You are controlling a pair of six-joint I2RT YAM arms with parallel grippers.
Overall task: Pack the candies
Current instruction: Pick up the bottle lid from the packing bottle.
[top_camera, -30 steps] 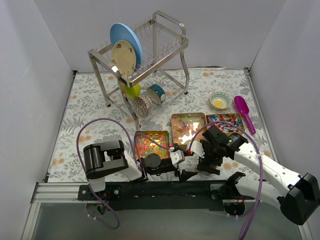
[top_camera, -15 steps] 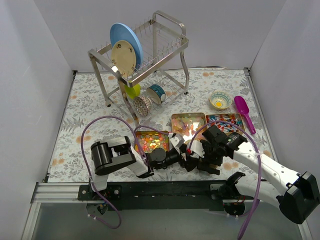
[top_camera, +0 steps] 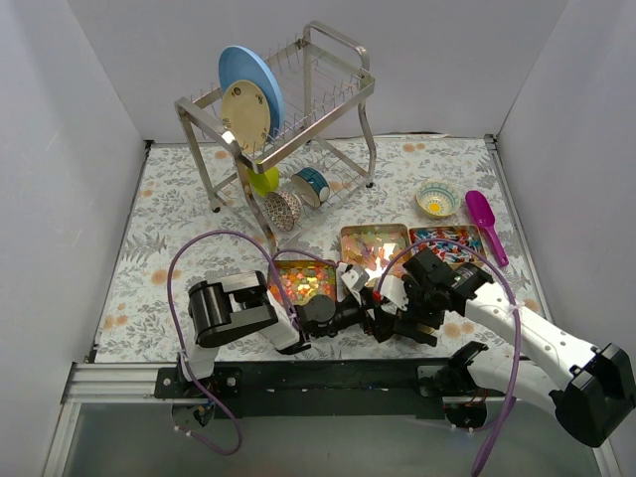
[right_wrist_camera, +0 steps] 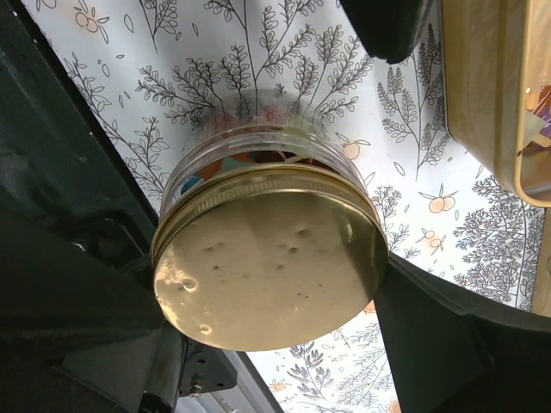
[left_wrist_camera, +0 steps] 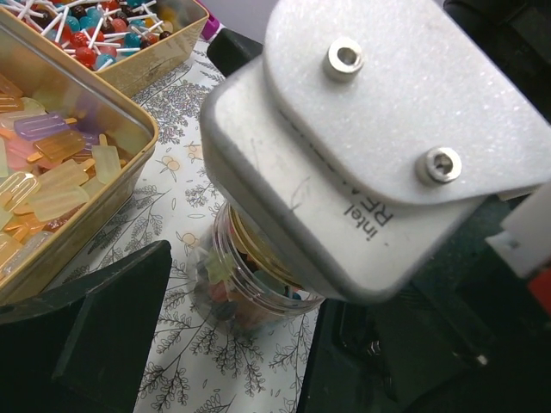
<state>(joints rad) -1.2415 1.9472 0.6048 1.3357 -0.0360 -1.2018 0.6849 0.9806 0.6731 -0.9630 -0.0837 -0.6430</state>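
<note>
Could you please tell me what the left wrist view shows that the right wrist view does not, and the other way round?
Only the left wrist: a tray of yellow-orange gummies, red-blue sweets in a second one behind it, and the right arm's silver camera mount hiding the top of the jar. Only the right wrist: the whole top of the gold lid on the jar, with the right gripper straddling it. Both: the clear jar holding mixed candies, standing on the floral cloth next to a gold tray.

1 camera looks down from high behind. 2 wrist cameras sit very close, both seeing the jar [left_wrist_camera: 245, 297].
</note>
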